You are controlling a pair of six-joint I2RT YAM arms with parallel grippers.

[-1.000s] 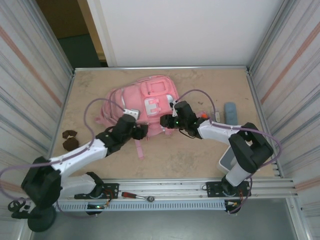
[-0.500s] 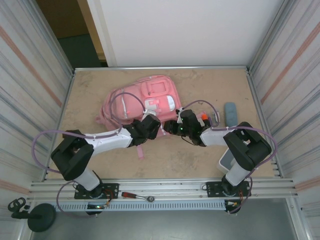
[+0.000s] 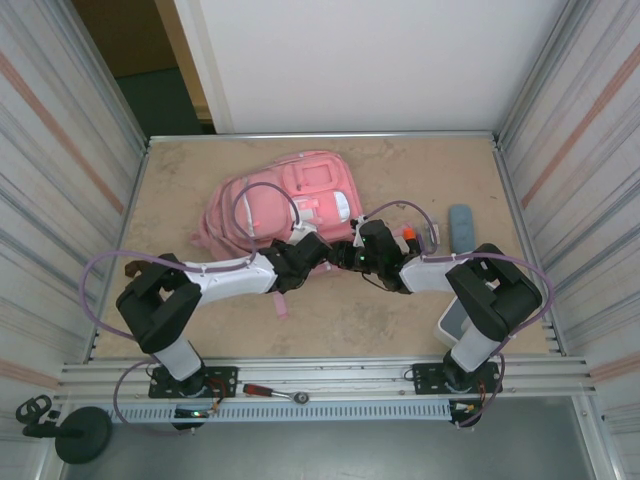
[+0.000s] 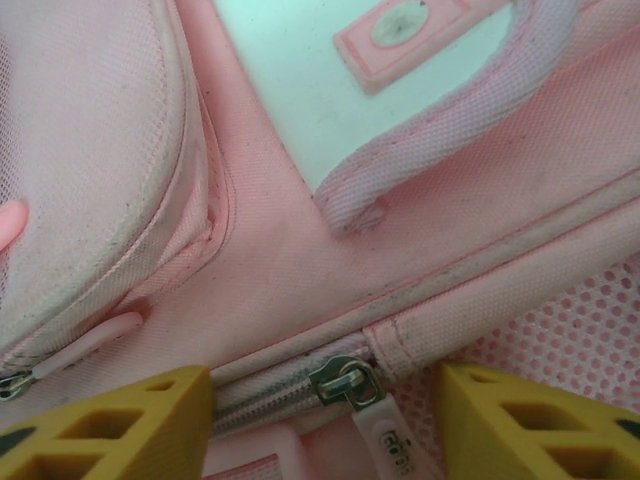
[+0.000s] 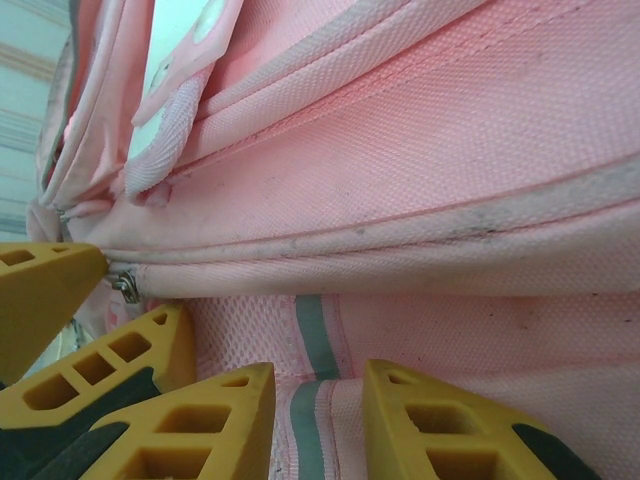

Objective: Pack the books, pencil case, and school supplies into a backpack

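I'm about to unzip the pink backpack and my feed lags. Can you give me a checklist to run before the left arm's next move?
1. Zip slider sits between the left gripper fingers: ok.
2. Left gripper closed on the pull tab: not ok, jaws open and not touching it.
3. Right gripper pinching the backpack fabric: cannot tell.
4. Zip opened: not ok, teeth beside the slider are meshed.
5. Blue-grey pencil case clear of both arms: ok.

Overhead view; wrist cameras close on backpack (image 4: pixel 300 250)
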